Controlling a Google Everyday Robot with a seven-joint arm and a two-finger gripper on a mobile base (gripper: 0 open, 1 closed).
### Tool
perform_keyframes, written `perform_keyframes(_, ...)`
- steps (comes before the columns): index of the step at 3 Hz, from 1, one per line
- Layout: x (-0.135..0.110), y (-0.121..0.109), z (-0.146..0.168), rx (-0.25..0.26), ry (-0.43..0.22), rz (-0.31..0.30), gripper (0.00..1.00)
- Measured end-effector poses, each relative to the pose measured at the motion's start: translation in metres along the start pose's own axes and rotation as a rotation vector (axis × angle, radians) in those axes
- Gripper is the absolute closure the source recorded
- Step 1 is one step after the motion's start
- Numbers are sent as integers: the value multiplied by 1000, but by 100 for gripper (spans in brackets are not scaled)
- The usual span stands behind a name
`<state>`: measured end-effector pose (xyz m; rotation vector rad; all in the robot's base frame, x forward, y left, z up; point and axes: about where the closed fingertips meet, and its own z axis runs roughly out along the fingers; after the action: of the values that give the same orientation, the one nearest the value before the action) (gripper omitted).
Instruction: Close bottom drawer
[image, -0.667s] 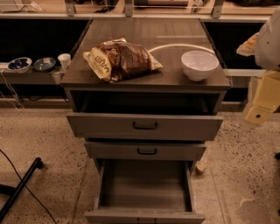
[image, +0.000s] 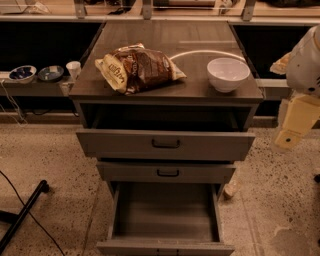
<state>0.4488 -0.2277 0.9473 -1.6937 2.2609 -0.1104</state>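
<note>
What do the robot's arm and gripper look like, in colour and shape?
The arm is a rounded white shell at the right edge. Below it, the gripper is pale yellow, flat and angular. No cables show.

We log grey-brown bottom drawer (image: 165, 215), matt wood | crinkled brown bag (image: 140, 67), glossy plastic | round white bowl (image: 228, 73), smooth sheen | speckled floor (image: 280, 195), rough | cream gripper (image: 292, 131) at right edge, matt plastic

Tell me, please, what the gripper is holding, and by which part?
Nothing: the gripper hangs free at the right edge of the view, apart from the open bottom drawer.
</note>
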Motion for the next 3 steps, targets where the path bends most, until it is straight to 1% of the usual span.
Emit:
perform_keyframes(1,19,17,47,1,-20,-9,0)
perform_keyframes(2,55,49,114,-25,-53,-32,0)
perform_keyframes(3,60,47,130,21,-62,-37,0)
